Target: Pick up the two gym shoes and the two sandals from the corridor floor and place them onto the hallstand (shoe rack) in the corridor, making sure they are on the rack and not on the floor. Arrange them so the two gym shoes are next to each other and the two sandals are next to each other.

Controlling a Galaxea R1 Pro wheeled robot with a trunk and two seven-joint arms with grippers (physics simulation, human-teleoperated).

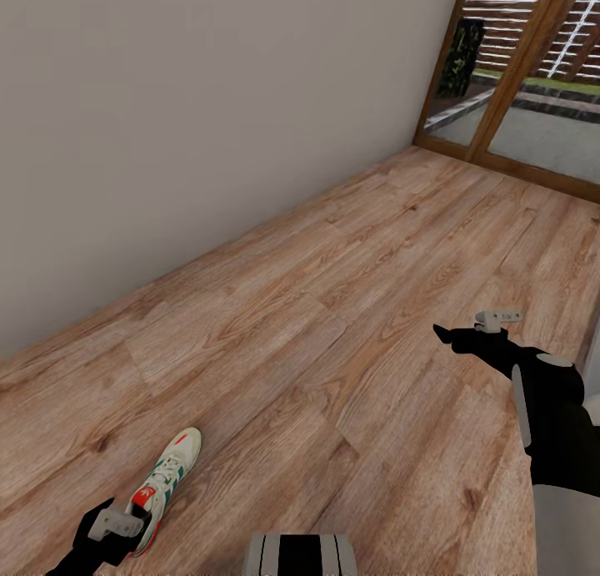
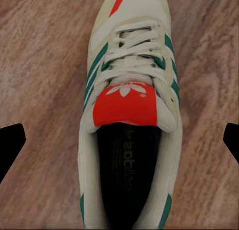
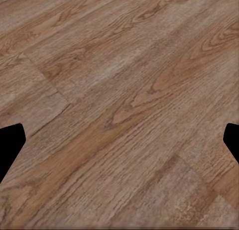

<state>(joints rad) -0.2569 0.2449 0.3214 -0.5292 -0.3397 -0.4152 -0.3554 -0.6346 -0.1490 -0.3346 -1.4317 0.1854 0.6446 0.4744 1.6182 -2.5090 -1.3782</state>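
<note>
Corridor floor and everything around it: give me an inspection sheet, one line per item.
Surface: wood-plank corridor floor, bare planks under the right arm.
Job's things: one gym shoe lying upright on the floor near the wall; sandals, second shoe and hallstand: nothing seen.
Clutter: nothing seen.
Grippers: left tool open, fingers either side of the shoe's heel opening, above it, not closed on it; right tool open over bare floor, holding nothing.
Cables: nothing seen.
Surroundings: plain grey wall; wood-framed glass door at the far end.
</note>
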